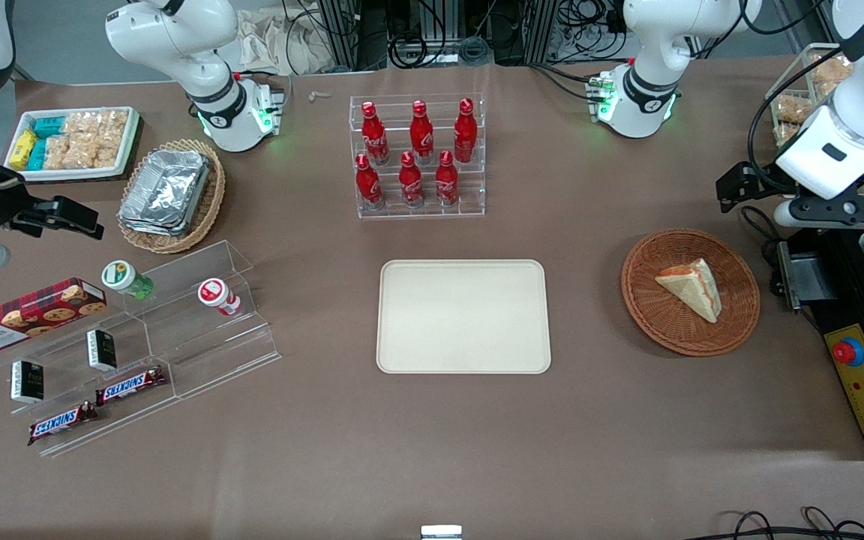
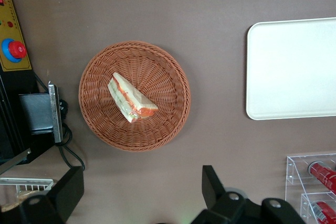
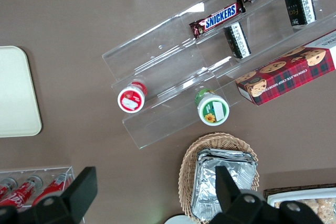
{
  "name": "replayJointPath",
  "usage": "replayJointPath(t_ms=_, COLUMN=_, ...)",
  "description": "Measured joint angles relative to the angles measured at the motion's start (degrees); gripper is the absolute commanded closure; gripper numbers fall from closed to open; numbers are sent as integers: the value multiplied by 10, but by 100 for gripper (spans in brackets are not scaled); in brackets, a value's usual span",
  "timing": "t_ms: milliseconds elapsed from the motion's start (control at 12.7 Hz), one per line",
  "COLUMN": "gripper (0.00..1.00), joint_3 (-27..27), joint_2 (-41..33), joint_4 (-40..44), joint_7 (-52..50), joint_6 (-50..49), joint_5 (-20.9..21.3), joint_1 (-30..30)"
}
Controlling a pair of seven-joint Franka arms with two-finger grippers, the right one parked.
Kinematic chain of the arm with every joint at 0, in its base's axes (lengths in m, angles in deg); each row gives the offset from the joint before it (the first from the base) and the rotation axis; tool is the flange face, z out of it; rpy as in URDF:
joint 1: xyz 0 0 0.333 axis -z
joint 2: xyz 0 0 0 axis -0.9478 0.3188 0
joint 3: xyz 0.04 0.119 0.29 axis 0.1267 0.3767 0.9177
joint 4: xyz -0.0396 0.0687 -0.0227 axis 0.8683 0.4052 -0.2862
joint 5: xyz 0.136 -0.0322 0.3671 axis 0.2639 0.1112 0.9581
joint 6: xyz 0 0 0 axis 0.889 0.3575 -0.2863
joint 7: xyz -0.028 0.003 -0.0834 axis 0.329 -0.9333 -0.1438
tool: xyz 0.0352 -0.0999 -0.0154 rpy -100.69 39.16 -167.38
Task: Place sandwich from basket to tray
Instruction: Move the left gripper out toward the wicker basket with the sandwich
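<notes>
The sandwich [image 1: 692,288] [image 2: 130,98], a pale bread wedge with red, orange and green filling, lies in the round reddish-brown basket [image 1: 649,304] [image 2: 168,77]. The cream-beige tray [image 1: 463,316] [image 2: 294,66] lies flat at the table's middle with nothing on it. My left gripper [image 1: 739,187] [image 2: 140,190] hangs high over the table, a little farther from the front camera than the basket, toward the working arm's end. Its fingers [image 2: 212,184] are spread wide open with nothing between them, the table and the basket below.
A clear rack of red cola bottles [image 1: 417,154] [image 2: 320,179] stands farther from the front camera than the tray. A black and yellow control box with a red stop button [image 1: 848,351] [image 2: 14,50] and cables lie beside the basket at the table's end.
</notes>
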Motion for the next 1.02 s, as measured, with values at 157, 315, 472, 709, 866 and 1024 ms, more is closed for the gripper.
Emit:
replayJointPath(t_ms=157, gripper=0, joint_3=0, joint_2=0, joint_4=0, joint_7=0, joint_6=0, joint_5=0, joint_1=2)
replayJointPath(t_ms=315, gripper=0, joint_3=0, joint_2=0, joint_4=0, joint_7=0, joint_6=0, joint_5=0, joint_1=2)
replayJointPath(t_ms=472, gripper=0, joint_3=1, joint_2=0, joint_4=0, joint_7=-2, joint_6=-2, joint_5=0, joint_1=2)
replayJointPath(t_ms=709, gripper=0, joint_3=30, joint_2=0, joint_4=-4, joint_7=-25, joint_6=-16, joint_5=1, joint_1=-2)
replayJointPath(t_ms=866, gripper=0, joint_3=52, joint_2=-2, joint_4=-8, joint_7=-73, joint_6=-16, joint_5=1, joint_1=-6)
replayJointPath(t_ms=1024, gripper=0, joint_3=57, joint_2=-10, joint_4=-33, joint_7=-135, joint_6=-11, joint_5=1, joint_1=-7)
